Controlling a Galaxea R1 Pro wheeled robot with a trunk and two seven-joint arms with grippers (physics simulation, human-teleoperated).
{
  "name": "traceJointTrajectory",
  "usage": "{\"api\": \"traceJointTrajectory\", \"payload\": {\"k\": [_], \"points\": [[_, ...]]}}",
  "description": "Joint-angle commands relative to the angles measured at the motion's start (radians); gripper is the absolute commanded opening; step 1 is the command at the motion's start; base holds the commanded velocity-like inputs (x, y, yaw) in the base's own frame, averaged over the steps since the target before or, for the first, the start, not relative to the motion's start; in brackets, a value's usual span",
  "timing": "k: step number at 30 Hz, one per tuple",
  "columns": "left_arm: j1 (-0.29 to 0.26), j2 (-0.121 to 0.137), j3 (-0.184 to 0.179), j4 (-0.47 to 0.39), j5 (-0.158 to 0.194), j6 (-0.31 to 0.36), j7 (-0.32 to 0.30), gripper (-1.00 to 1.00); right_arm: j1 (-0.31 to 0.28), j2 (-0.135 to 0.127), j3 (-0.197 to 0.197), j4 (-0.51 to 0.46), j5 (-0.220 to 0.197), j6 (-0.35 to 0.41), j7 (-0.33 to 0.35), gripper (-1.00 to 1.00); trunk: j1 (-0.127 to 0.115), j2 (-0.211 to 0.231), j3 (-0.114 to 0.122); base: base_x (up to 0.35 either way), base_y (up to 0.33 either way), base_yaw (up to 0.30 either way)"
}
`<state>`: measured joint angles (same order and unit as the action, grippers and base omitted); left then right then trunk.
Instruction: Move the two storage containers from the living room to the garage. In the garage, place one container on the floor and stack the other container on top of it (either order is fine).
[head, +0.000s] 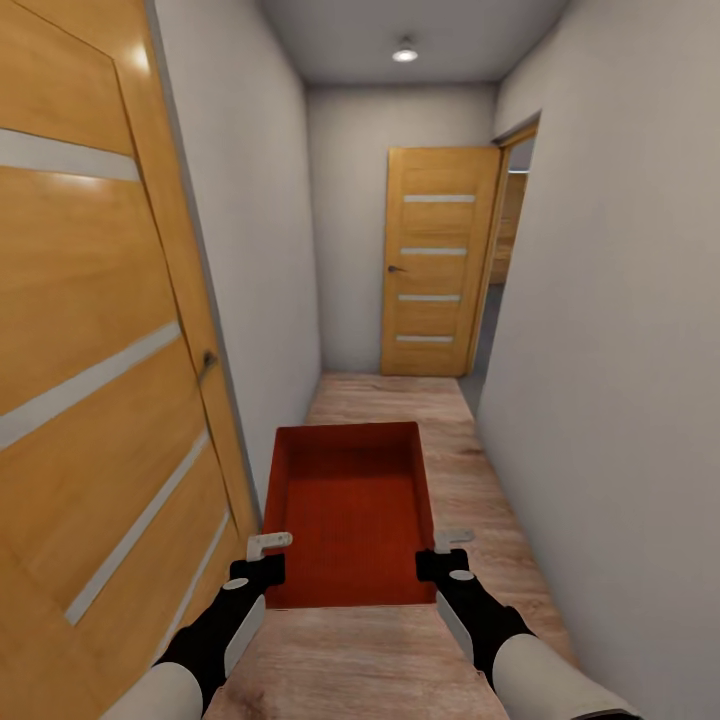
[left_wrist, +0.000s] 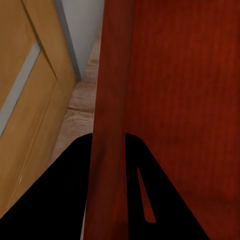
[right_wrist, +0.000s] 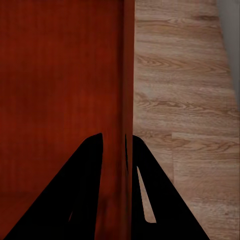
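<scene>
Orange-red ribbed open-top bin (head: 352, 515) is clamped by left gripper (head: 262, 562) and right gripper (head: 444, 556), long axis aimed down the corridor.

A: The storage container (head: 352, 510) is orange-red, finely ribbed inside. Both grippers are black: left gripper (head: 268, 548), right gripper (head: 450, 543).

B: And the doors?

A: The near door (head: 95, 400) and the far door (head: 435, 262) are honey-coloured wood with pale horizontal stripes. The walls (head: 610, 350) are plain off-white; the plank floor (head: 395, 400) is light, grained wood.
</scene>
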<state>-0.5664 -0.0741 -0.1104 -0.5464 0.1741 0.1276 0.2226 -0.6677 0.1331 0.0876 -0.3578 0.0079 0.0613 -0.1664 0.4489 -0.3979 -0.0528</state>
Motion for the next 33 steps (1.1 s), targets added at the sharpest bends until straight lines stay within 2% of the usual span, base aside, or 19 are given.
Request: {"api": "traceJointTrajectory", "payload": {"k": [1,7,22,33], "points": [[-0.001,0.0,0.018,-0.004,0.03,-0.082,0.015,-1.0,0.0,0.0,-0.003,-0.001,-0.026,0.006,-0.006,-1.0,0.001,-0.002,-0.002,0.322,0.087,0.0],[-0.001,0.0,0.018,-0.004,0.03,-0.082,0.015,-1.0,0.0,0.002,-0.003,-0.001,-0.026,0.007,-0.008,-1.0,0.001,-0.002,-0.002,0.322,0.08,-0.052],[-0.001,0.001,0.018,-0.004,0.03,-0.082,0.015,-1.0,0.0,0.002,-0.003,-0.001,-0.026,0.008,-0.01,-1.0,0.001,-0.002,-0.002,0.322,0.005,-0.274],[-0.001,0.002,0.018,-0.003,0.03,-0.082,0.015,-1.0,0.0,0.002,-0.003,-0.001,-0.026,0.006,-0.01,-1.0,0.001,-0.002,-0.002,0.322,0.0,-0.034]]}}
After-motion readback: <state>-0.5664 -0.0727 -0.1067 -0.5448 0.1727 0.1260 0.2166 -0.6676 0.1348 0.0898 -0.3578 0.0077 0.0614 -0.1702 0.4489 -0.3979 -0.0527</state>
